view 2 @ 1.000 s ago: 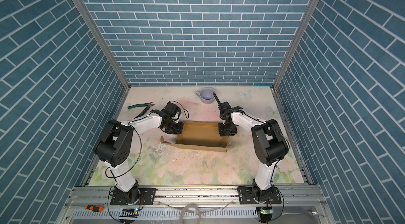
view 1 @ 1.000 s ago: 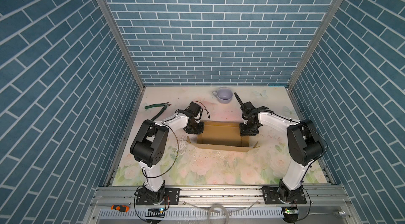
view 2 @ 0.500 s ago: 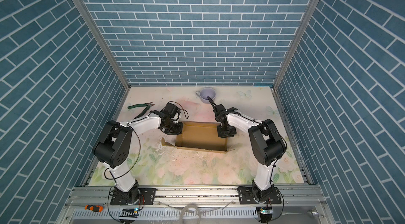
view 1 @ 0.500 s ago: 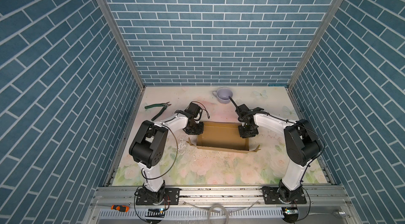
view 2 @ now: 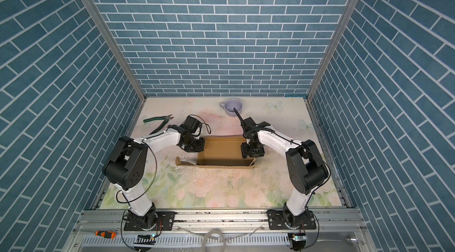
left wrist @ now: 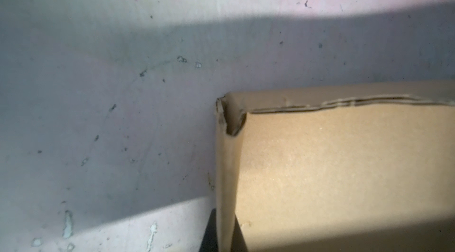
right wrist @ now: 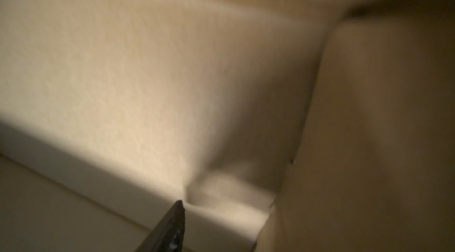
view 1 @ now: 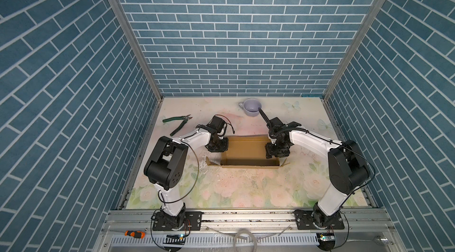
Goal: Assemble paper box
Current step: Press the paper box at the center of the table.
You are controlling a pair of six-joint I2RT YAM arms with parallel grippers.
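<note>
While the box sits mid-counter with its walls up and its near-corner tabs splayed, the left pincer is closed at its left end wall. The right pincer is at the right end, its spread unclear. The step looks like locking the end walls; next, those tabs need tucking in.

Pale lilac cup upright near the back edge of the floral tabletop. Green-handled pliers lying flat toward the left side, well apart from it. Orange-handled screwdriver on the front metal rail.
</note>
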